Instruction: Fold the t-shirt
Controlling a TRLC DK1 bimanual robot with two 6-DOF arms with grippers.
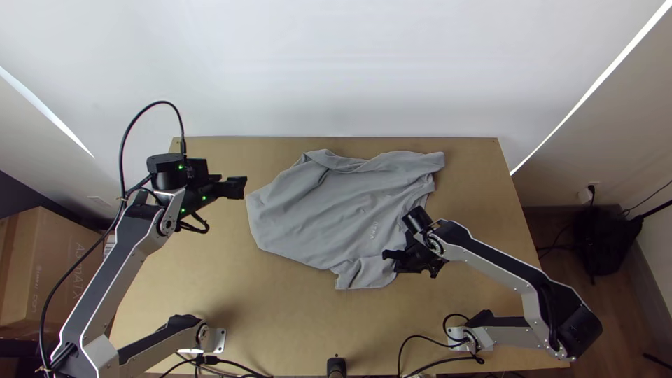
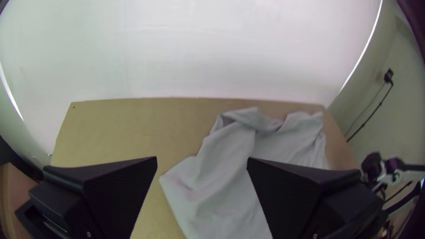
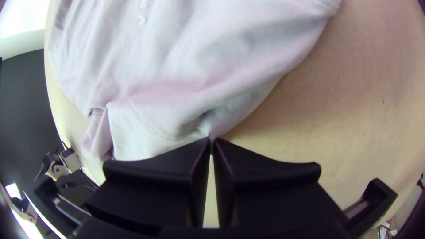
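Though laid out rumpled on the table (image 1: 280, 297), likely light, limp and quick to sag — so take the t-shirt (image 1: 329, 210) by its corners, both layers together. Pinched at the near edge by the right gripper (image 3: 211, 140) — untouched by the left gripper (image 2: 202, 159), spread wide.

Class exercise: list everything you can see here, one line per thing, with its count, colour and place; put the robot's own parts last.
T-shirt: one, grey, rumpled on the table
Table: one, light wood, beneath the t-shirt
Wall: white, beyond the table
Cardboard box: one, brown, left
Bag-like item: one, black, floor at right
Cables: several, black, around the arms
Arms: two, silver-grey and black, left and right
Left gripper: one, black, open, left of the t-shirt
Right gripper: one, black, pinching the t-shirt's edge
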